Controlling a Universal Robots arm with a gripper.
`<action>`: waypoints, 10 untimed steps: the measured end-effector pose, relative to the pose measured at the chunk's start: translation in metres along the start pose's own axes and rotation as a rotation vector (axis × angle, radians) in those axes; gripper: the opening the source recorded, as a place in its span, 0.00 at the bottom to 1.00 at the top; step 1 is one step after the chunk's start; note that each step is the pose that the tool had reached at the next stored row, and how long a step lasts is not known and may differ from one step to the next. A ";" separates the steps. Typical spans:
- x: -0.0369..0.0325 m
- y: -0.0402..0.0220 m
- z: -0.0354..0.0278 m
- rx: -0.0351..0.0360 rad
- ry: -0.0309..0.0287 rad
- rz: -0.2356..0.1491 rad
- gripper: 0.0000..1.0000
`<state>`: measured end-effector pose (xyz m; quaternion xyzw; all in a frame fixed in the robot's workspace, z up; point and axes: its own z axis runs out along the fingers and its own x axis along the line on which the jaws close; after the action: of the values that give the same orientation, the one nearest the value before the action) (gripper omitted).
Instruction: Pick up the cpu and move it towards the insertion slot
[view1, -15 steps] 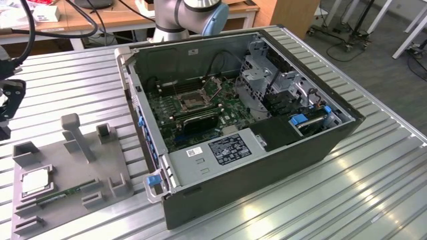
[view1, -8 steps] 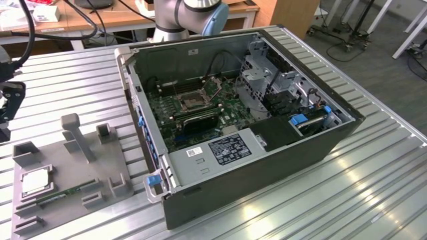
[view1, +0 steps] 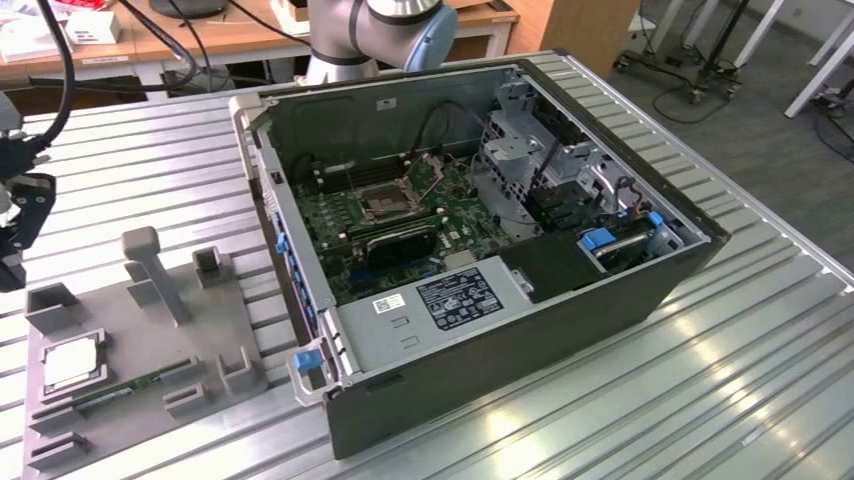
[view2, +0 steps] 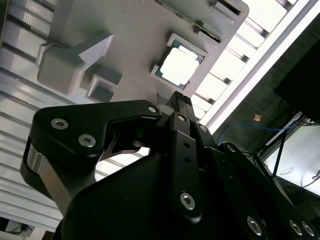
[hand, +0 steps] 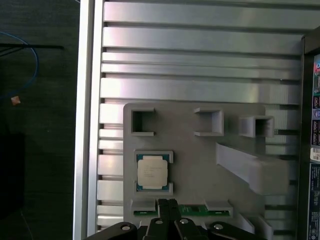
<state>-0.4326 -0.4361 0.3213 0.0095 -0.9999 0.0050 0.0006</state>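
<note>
The cpu (view1: 74, 365) is a flat silvery square lying in a recess of the grey fixture plate (view1: 127, 335), at the exterior view's left. Both wrist views look down on the cpu (hand: 152, 171) (view2: 181, 66) from above. My gripper (view1: 11, 268) hangs well above the plate near that view's left edge. Its black fingers (hand: 168, 206) (view2: 181, 106) are shut together and hold nothing. They are clear of the chip. The insertion slot (view1: 391, 203) is a shiny metal frame on the green board inside the open computer case (view1: 534, 330).
A green memory stick (hand: 192, 209) lies on the plate beside the cpu. Grey posts and blocks (view1: 154, 275) rise from the plate. The case walls stand high around the board. The ribbed metal table (view1: 747, 380) ends near the plate (hand: 85, 125).
</note>
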 end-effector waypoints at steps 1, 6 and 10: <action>0.0000 0.0000 0.0010 0.0000 0.0000 0.000 0.11; 0.0001 -0.0002 0.0041 0.0002 0.0003 0.000 0.11; 0.0001 -0.0002 0.0056 0.0000 0.0001 0.000 0.11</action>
<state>-0.4326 -0.4363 0.3157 0.0095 -0.9999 0.0050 0.0007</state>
